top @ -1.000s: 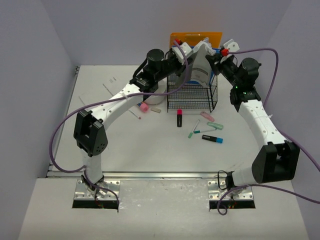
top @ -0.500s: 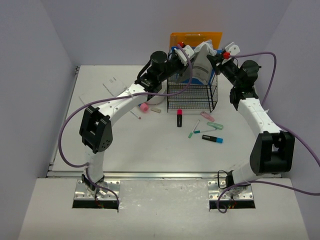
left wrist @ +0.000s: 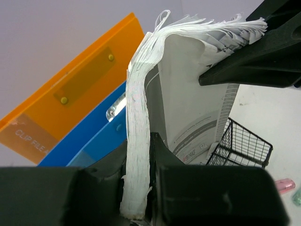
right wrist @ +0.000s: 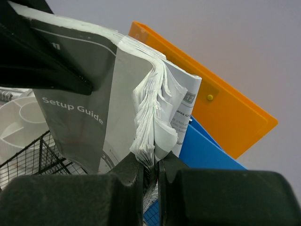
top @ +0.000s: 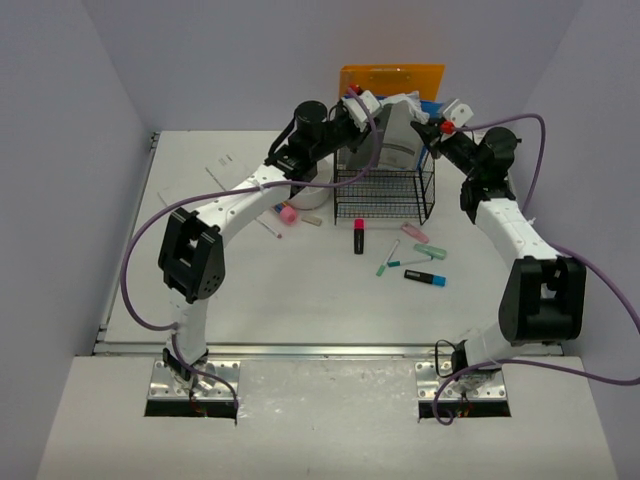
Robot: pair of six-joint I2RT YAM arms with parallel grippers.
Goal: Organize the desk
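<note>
The tidying looked partly done. At the back of the desk (a white top between lavender walls), both arms held 1 thick stack of manuals above the black wire rack. The left fingers were pinched narrow on one edge of the stack and the right fingers on the other. The rack's tiers looked bare from above. An orange clip file and a blue folder stood at its back; whether inside or behind could not be told. Left to sort: a black-and-red marker, a blue highlighter, a pink highlighter, green pens and loose papers.
</note>
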